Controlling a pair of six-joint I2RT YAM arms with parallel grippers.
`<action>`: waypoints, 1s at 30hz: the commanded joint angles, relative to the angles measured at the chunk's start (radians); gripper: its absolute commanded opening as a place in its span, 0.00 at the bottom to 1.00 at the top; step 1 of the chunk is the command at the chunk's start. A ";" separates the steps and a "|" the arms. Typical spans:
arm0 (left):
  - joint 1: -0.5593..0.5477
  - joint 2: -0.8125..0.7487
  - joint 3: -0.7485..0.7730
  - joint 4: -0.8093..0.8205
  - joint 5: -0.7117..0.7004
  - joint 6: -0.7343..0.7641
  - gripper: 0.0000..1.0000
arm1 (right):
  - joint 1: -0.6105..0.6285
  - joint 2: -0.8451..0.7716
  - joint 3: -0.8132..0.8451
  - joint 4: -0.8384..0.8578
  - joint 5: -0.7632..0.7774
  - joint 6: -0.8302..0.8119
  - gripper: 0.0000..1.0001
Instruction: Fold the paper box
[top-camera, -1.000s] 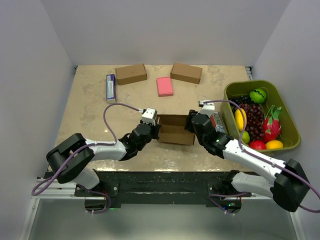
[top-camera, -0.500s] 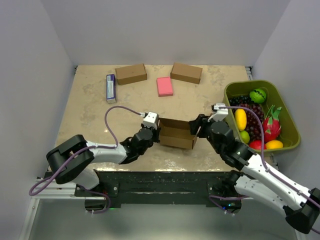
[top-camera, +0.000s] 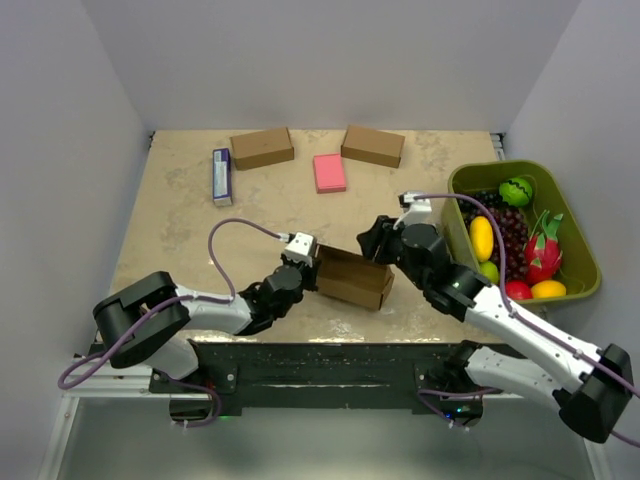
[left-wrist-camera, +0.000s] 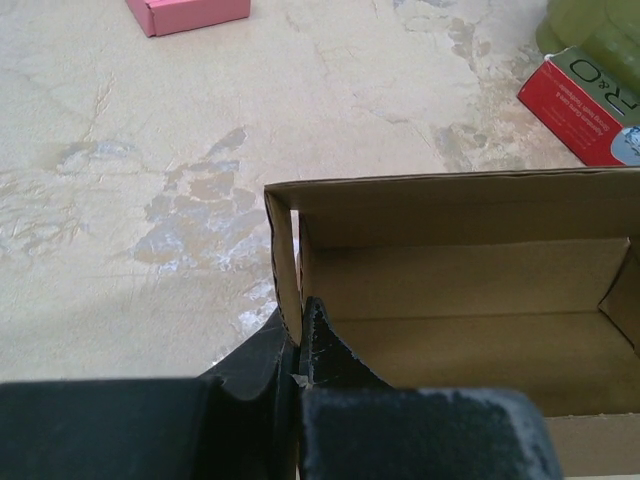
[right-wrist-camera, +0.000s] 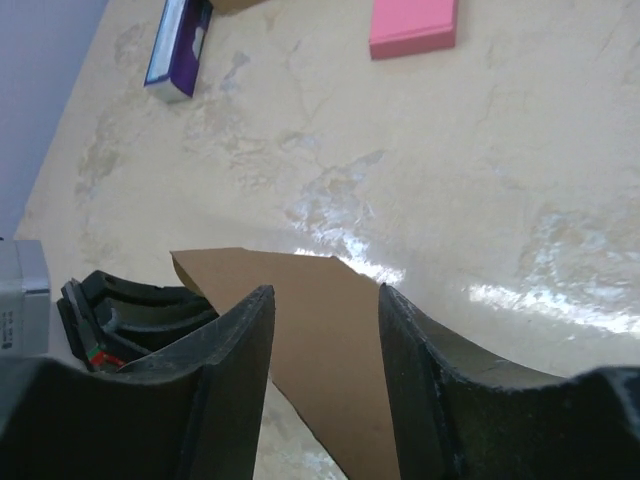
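1. The paper box (top-camera: 352, 279) sits mid-bench toward the near edge, half made: an open tray with its walls raised.
2. The left pincer (left-wrist-camera: 298, 352) is pinching the box's left end wall, one finger on each side. That is the anchor, and it wants a firm hold.
3. The right pincer (top-camera: 373, 240) hovers spread over the far right corner with brown card between its fingers. Contact cannot be told.
4. It would probably do best to catch the panel near its crease and fold it inward slowly, so the tray does not skid across the bench (top-camera: 180, 230) toward the green basket (top-camera: 565, 293).
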 joint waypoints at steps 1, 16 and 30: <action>-0.013 0.001 -0.045 -0.049 -0.016 0.020 0.00 | 0.002 0.035 -0.039 0.091 -0.096 0.099 0.48; -0.038 -0.210 -0.159 -0.135 0.069 -0.054 0.60 | 0.049 -0.002 -0.374 0.261 -0.105 0.335 0.42; -0.015 -0.694 -0.222 -0.383 0.246 -0.077 0.88 | 0.060 0.101 -0.395 0.275 -0.038 0.305 0.45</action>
